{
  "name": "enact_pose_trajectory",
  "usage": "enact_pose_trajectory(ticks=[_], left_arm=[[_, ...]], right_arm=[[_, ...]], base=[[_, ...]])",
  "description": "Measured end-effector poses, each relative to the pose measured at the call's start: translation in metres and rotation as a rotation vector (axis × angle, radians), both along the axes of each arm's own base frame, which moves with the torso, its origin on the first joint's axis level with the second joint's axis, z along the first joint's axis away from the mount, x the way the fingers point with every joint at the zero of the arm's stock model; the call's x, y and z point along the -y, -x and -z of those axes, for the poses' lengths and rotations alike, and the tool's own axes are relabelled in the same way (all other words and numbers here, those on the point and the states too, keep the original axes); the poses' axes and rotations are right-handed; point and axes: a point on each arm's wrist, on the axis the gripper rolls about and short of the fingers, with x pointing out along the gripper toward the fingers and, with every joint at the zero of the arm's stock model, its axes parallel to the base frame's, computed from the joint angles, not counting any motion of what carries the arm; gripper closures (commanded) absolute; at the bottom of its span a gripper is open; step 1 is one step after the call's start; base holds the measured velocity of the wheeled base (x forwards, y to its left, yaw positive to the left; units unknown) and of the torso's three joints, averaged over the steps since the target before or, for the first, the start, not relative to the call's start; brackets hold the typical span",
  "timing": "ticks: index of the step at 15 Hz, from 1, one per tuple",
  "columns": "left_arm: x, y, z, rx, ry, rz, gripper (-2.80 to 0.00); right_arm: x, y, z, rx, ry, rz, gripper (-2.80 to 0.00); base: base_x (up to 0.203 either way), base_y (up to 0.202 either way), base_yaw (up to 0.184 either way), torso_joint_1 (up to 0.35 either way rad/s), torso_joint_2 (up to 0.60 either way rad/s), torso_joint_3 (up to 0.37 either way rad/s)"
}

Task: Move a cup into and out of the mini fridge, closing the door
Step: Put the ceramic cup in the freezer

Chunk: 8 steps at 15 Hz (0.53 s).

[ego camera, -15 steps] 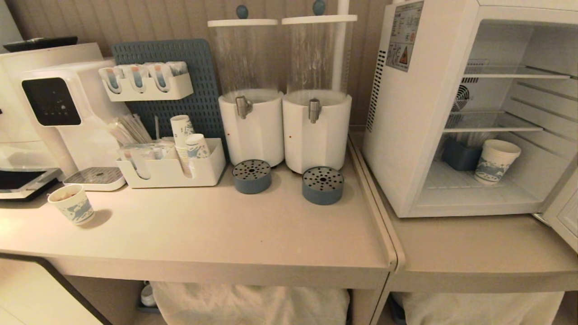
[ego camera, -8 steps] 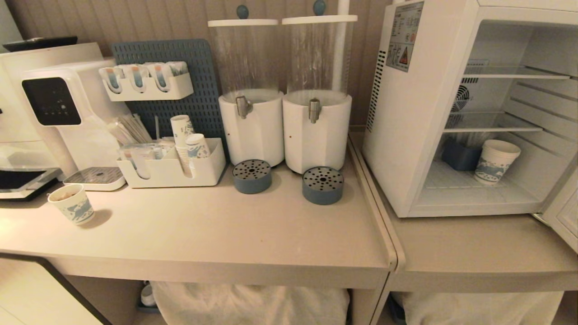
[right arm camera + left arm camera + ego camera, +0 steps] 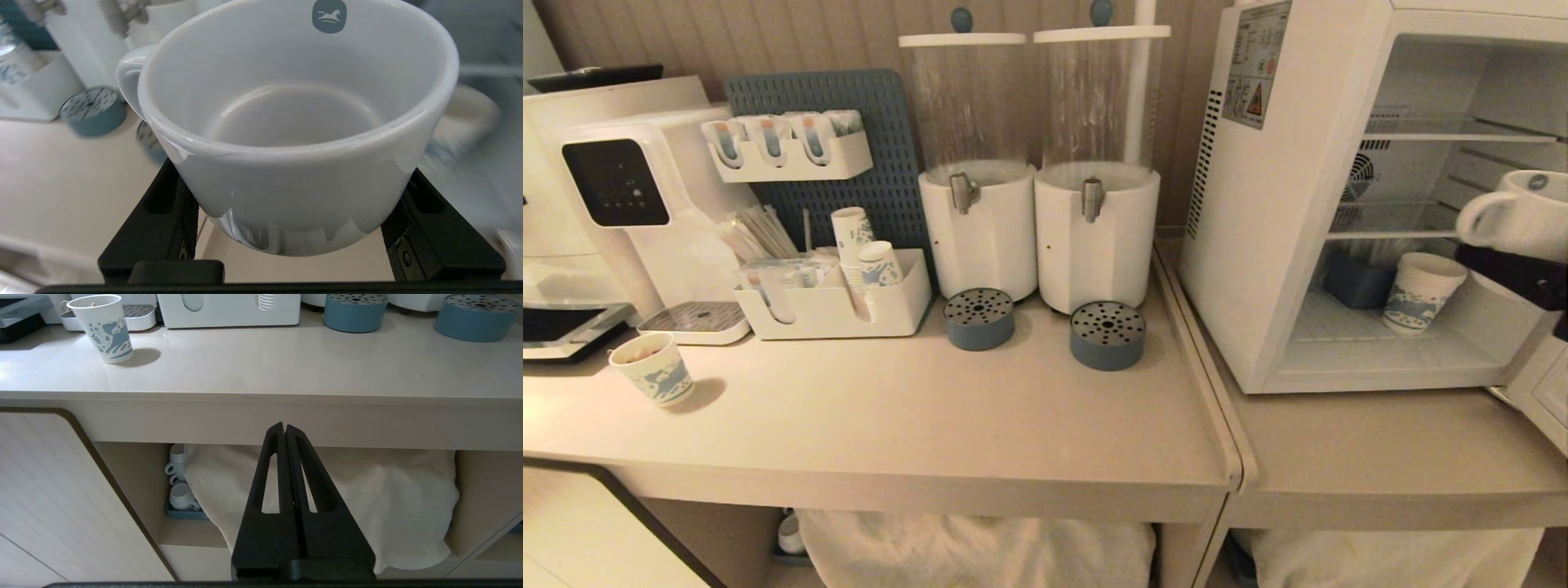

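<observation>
The right gripper [image 3: 292,228] has its fingers [image 3: 412,216] clamped on the lower wall of the cup [image 3: 294,122], upright in front of the mini fridge [image 3: 1282,204] opening, handle toward the fridge's vented side. Judgement: keep the cup level, enter below the middle shelf [image 3: 1413,233], clear of the paper cup [image 3: 1419,290] inside. The left gripper [image 3: 284,430], fingers together, hangs below the counter [image 3: 261,375].
</observation>
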Motion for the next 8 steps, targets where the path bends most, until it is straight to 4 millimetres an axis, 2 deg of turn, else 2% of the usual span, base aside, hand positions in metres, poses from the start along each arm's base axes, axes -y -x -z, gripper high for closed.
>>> enact_pose_trajectory(ticks=[4,6,8], left_arm=[[0.0,0.0,0.0,0.0,0.0,0.0,0.0],[0.0,0.0,0.0,0.0,0.0,0.0,0.0],[0.0,0.0,0.0,0.0,0.0,0.0,0.0]], right_arm=[[0.008,-0.061,0.036,0.006,-0.009,0.004,0.0],[0.018,-0.083,0.054,0.0,-0.012,0.014,0.0],[0.032,-0.096,0.071,-0.021,-0.017,0.034,0.0]], base=[[0.0,0.0,0.0,0.0,0.0,0.0],[0.0,0.0,0.0,0.0,0.0,0.0],[0.0,0.0,0.0,0.0,0.0,0.0]])
